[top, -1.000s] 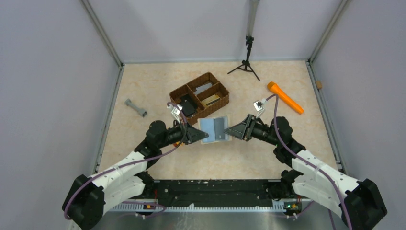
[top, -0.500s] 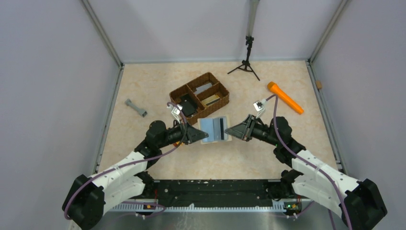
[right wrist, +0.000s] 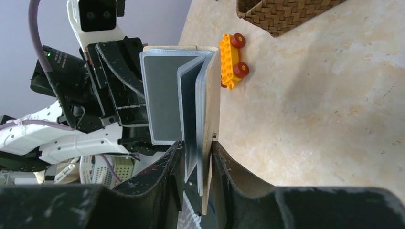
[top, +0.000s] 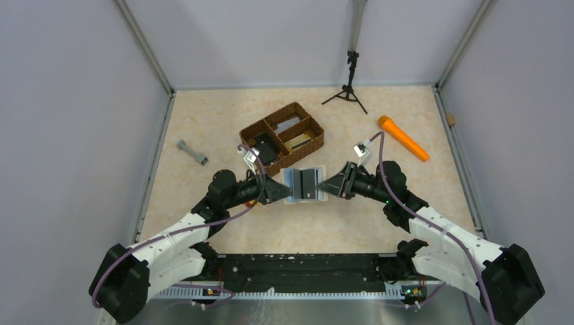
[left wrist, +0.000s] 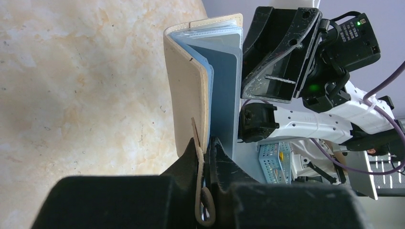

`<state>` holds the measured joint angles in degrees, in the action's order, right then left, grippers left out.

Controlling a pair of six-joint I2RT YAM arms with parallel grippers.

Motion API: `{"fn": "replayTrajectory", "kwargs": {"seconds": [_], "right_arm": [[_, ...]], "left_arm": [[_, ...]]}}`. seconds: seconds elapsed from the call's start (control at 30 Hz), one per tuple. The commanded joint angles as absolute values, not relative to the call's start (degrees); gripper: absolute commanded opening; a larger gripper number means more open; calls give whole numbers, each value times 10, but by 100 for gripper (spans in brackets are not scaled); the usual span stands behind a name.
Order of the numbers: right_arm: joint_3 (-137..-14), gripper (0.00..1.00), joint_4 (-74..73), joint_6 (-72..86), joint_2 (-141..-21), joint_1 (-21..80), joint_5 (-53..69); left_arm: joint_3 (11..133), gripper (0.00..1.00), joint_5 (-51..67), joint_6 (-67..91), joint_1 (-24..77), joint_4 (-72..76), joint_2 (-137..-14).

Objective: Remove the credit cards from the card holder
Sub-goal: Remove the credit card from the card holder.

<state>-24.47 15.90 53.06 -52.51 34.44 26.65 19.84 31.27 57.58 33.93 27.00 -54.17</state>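
Right gripper [right wrist: 197, 157] has its two black fingers pinched on the near edge of the card holder [right wrist: 181, 105], which stands on edge, blue-grey sleeves fanned out and cream cover facing the marbled table [right wrist: 325, 119]. Left gripper [right wrist: 125, 95] is right up against its far side. Little yellow wheeled toy brick [right wrist: 230, 59] just beyond, wicker tray [right wrist: 282, 14] corner up top

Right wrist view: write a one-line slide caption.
Right gripper brackets the open card holder at its near edge while the left gripper clamps its far edge.
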Motion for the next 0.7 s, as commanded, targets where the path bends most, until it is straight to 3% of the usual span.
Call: {"fn": "replayTrajectory", "kwargs": {"seconds": [0.0, 0.2, 0.4, 0.67], "right_arm": [[-263, 30, 169, 522, -529, 345, 271], [-264, 22, 164, 522, -524, 345, 267], [-246, 47, 189, 538, -494, 345, 251], [-250, 54, 194, 538, -488, 345, 260]], "left_arm": [[221, 0, 334, 583, 340, 336, -541], [222, 0, 336, 584, 340, 340, -542], [222, 0, 329, 577, 339, 325, -534], [223, 0, 330, 579, 339, 325, -534]]}}
